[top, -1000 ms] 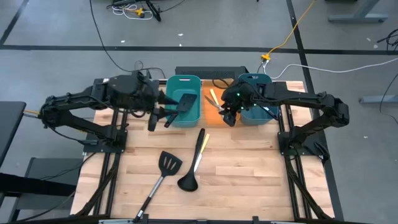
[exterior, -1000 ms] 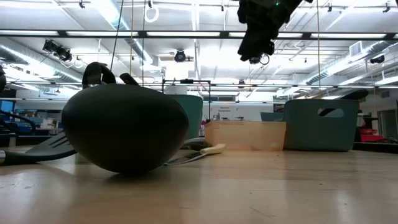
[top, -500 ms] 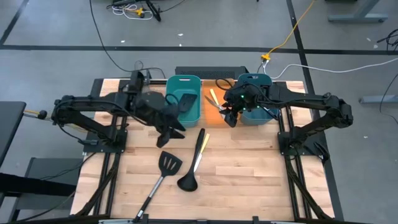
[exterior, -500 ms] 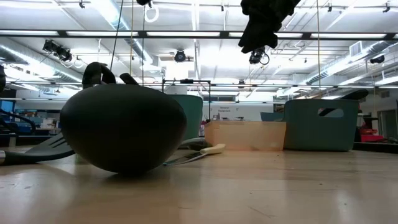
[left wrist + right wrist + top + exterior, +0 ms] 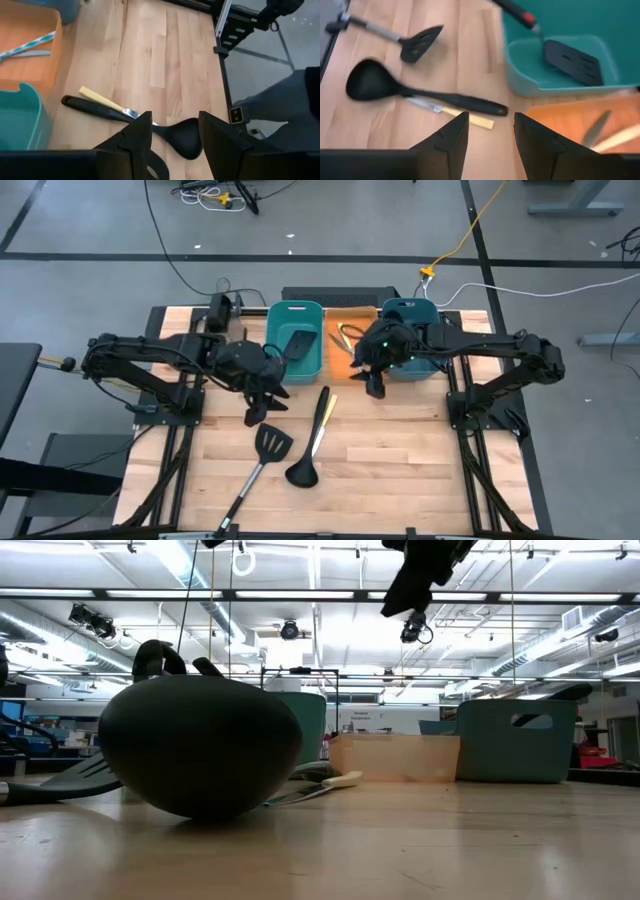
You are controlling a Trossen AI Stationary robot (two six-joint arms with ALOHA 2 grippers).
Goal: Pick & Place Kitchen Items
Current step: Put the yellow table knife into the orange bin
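The left hand (image 5: 262,402), fingers spread and empty, hovers above the spatula (image 5: 270,443) on the table (image 5: 400,450). Best to descend onto its handle, clear of the ladle (image 5: 303,471) beside it. The right hand (image 5: 372,377), also spread, moves by the orange bin (image 5: 340,370).

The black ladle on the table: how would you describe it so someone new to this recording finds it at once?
Start at the middle of the wooden table, in front of the left teal bin. The ladle lies there on the bare wood beside a thin yellow-handled stick. Its round solid bowl sets it apart from the flat slotted spatula to its left.
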